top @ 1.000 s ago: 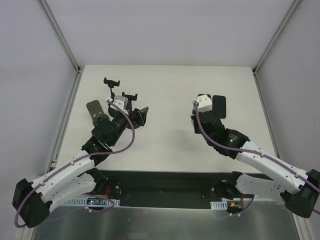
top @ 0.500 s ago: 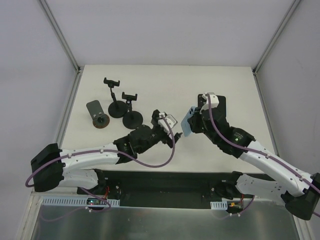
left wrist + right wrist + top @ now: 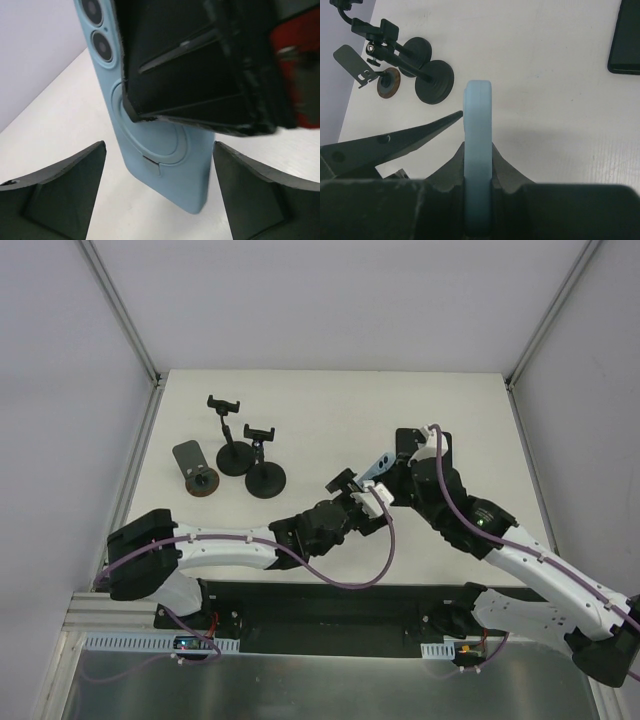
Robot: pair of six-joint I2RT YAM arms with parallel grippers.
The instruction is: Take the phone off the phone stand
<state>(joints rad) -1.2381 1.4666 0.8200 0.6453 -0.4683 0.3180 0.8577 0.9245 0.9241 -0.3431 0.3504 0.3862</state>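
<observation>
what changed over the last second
The left tool swung right, away from the stands, and now sits open on either side of the blue phone. The right tool, shut on it, turned its back more towards the top camera. Stands and black phone stayed put.

Over the white table (image 3: 330, 405), the right gripper (image 3: 388, 478) clasps a pale blue phone (image 3: 379, 462) edge-up. The left gripper (image 3: 350, 484) sits just left of those fingers, tips near the phone. Well left of both sets of fingers stand a tall clamp stand (image 3: 222, 420), a shorter clamp stand (image 3: 264, 476) and a plate stand (image 3: 192, 462). A dark slab (image 3: 446, 448) lies just behind the right fingers.
</observation>
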